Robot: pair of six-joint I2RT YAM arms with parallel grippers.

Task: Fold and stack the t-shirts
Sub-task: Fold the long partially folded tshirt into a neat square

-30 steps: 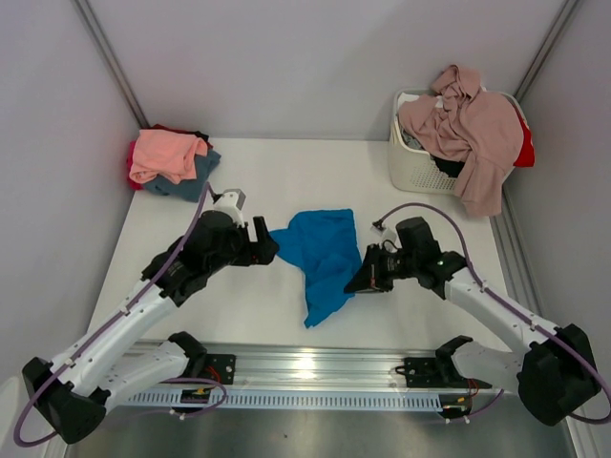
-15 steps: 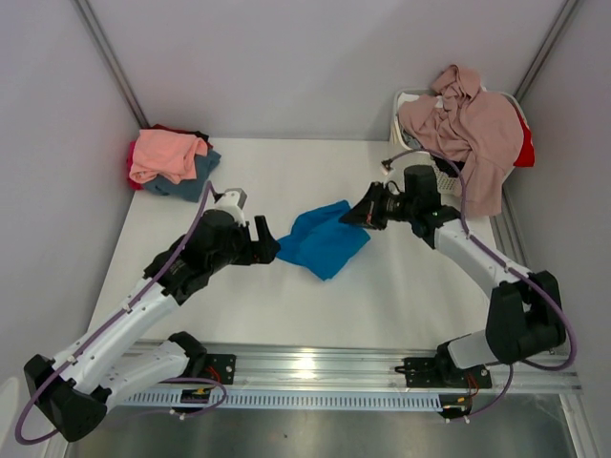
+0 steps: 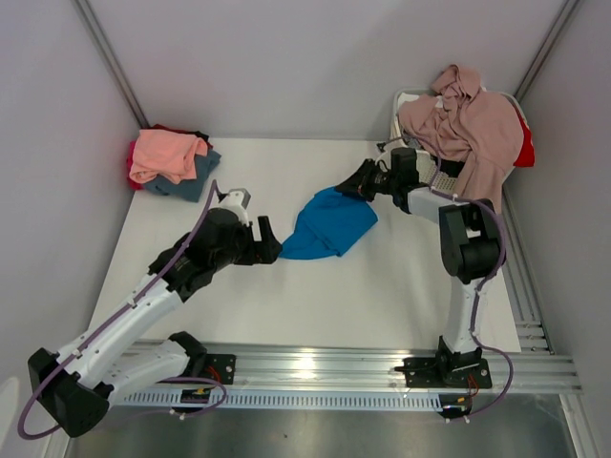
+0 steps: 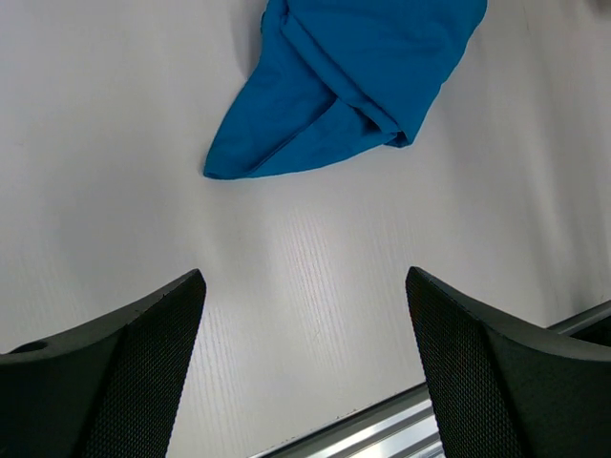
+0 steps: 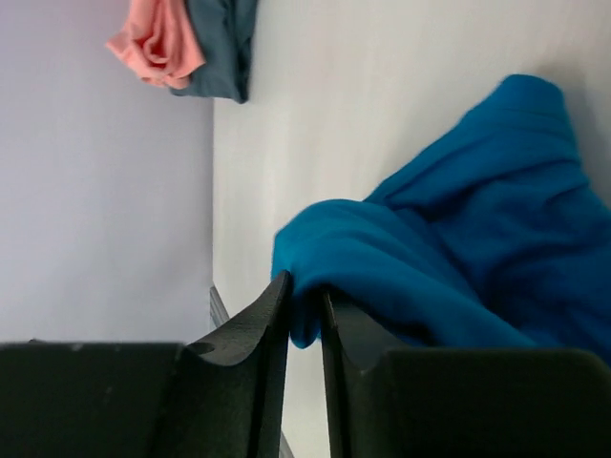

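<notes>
The right gripper [image 5: 304,307] is starting to let go of a raised fold of the bright blue t-shirt [image 3: 329,224]. Its arm reaches far across the table [image 3: 286,305], wrist beside the white basket [image 3: 406,164]. The left gripper [image 4: 304,286] hangs spread wide, grasping nothing, just beside the shirt's near corner. The right wrist and overhead views show the right gripper at the fold. Only the overhead view shows the mauve-pink shirt [image 3: 473,124] draped over the basket.

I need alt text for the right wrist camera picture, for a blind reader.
The right gripper is starting to let go of a fold of the bright blue cloth t-shirt, which trails onto the white table. By the far wall, a salmon pink shirt rests beside a slate blue-grey shirt.
</notes>
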